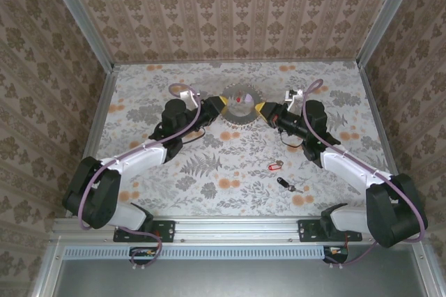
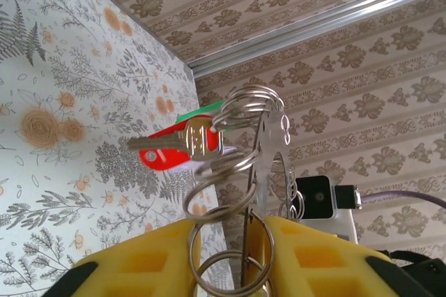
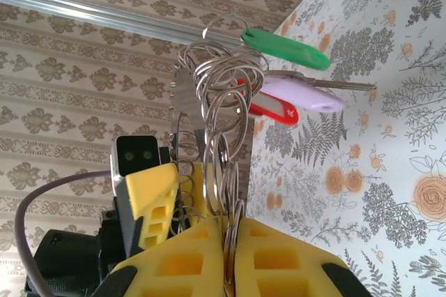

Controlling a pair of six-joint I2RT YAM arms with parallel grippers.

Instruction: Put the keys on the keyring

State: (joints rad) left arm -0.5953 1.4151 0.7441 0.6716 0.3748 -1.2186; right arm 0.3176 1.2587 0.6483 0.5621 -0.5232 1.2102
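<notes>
Top external shows keyring (image 1: 239, 105) between left gripper (image 1: 224, 107) and right gripper (image 1: 259, 109).

lab robot cell (image 1: 237, 11), aluminium frame (image 1: 237, 226)

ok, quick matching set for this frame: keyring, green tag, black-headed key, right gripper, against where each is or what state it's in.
Things:
1. keyring
2. green tag
3. black-headed key
4. right gripper

Places or states:
A. lying on the table, near the right arm
B. shut on the wire loops
C. hanging off the keyring
D. between the left gripper and the right one, over the far middle of the table

Pairs: 1-D, 2-C, 3-A, 4-B
</notes>
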